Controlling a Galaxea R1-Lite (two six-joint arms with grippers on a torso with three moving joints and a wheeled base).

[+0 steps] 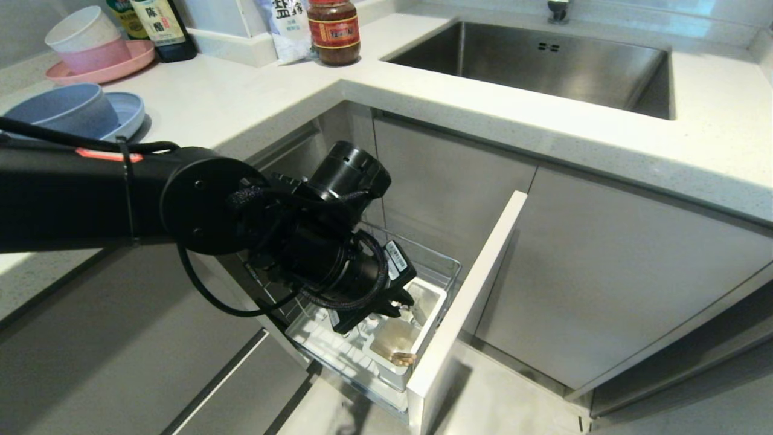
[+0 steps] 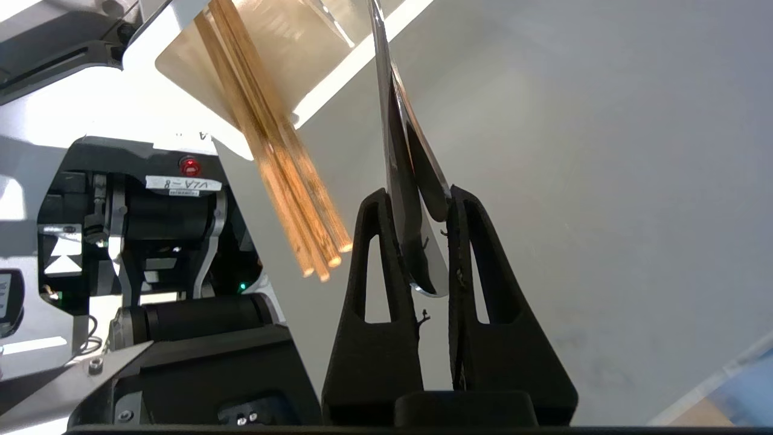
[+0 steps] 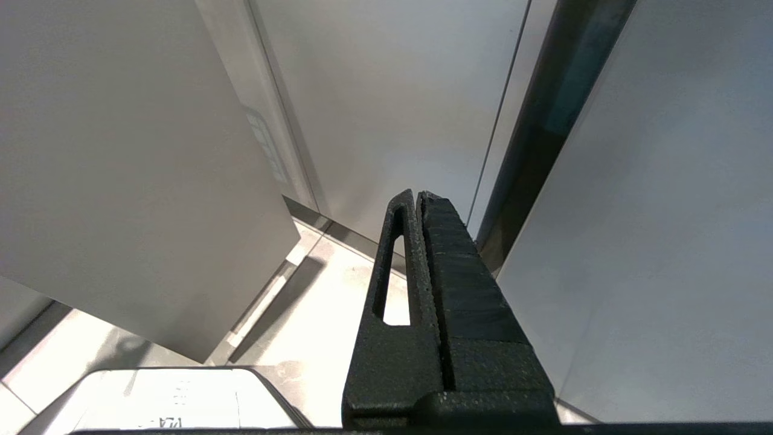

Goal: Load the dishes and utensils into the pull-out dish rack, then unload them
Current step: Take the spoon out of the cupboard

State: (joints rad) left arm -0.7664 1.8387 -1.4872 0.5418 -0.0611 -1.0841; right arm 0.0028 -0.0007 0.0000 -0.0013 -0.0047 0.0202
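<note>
My left gripper [image 2: 413,196] reaches down into the pull-out dish rack [image 1: 450,264] and is shut on two silver utensil handles [image 2: 395,139]. Their heads go down into the white utensil cup [image 1: 436,302] and are hidden, so fork and spoon cannot be told apart. The wooden chopsticks [image 2: 284,181] stand in the same cup beside my fingers, untouched. In the head view my left fingertips show over the cup; the chopstick ends [image 1: 403,359] show. The blue-grey bowl [image 1: 60,112] sits on the light-blue plate [image 1: 131,112] on the counter, far left. My right gripper [image 3: 416,194] is shut and empty, low by the cabinet fronts.
The rack's pale front panel [image 1: 471,296] stands pulled out between grey cabinet doors [image 1: 604,278]. A pink plate with stacked bowls [image 1: 90,51], bottles [image 1: 160,27] and a jar [image 1: 334,30] stand at the counter's back. The steel sink [image 1: 543,66] lies to the right.
</note>
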